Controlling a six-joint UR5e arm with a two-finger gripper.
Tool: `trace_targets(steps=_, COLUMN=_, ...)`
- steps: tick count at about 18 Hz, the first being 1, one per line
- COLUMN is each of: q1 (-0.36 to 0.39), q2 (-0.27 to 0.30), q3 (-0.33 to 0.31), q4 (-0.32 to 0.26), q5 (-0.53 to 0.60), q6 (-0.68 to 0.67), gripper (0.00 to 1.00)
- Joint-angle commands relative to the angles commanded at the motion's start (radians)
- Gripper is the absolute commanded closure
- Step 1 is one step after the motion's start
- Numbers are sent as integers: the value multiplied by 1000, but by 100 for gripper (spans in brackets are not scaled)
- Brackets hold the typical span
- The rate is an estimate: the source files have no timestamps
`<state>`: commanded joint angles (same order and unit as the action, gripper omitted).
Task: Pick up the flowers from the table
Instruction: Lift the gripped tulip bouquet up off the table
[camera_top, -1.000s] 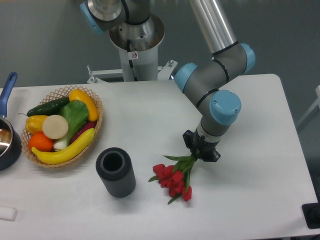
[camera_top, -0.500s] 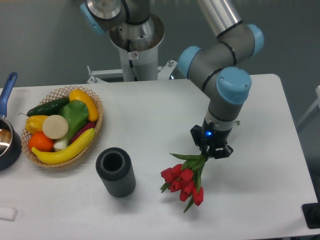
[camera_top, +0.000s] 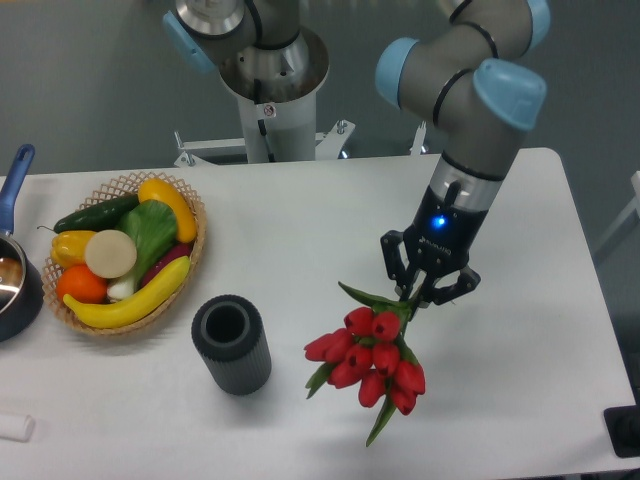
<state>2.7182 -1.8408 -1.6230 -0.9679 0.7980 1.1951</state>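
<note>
Pincer grips the tulip bunch above the white surface.

The pincer (camera_top: 428, 290) is clenched on the green stems of the red tulips (camera_top: 368, 357), which hang with blooms lowermost, apparently lifted off the surface (camera_top: 300, 230), toward its front edge and right of centre. A dark ribbed cylinder (camera_top: 232, 343) stands upright to their left. By the left edge sits a wicker basket (camera_top: 190, 255) holding a banana (camera_top: 128, 298), an orange, a cucumber and leafy greens, with a blue-handled pot (camera_top: 15, 270) beside it.

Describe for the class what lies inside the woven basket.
The basket holds a banana, cucumber, orange, yellow pepper and green leafy vegetable. Anything beneath them is covered.
</note>
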Motion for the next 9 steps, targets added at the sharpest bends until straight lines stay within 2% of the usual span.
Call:
trace_targets(steps=4, q1=17, q2=25, q3=-3, q4=0, q5=-82, q6=-38, gripper=78)
trace_targets(steps=9, q1=32, q2=25, q3=-3, q4=2, q5=-91, q6=-40, gripper=78)
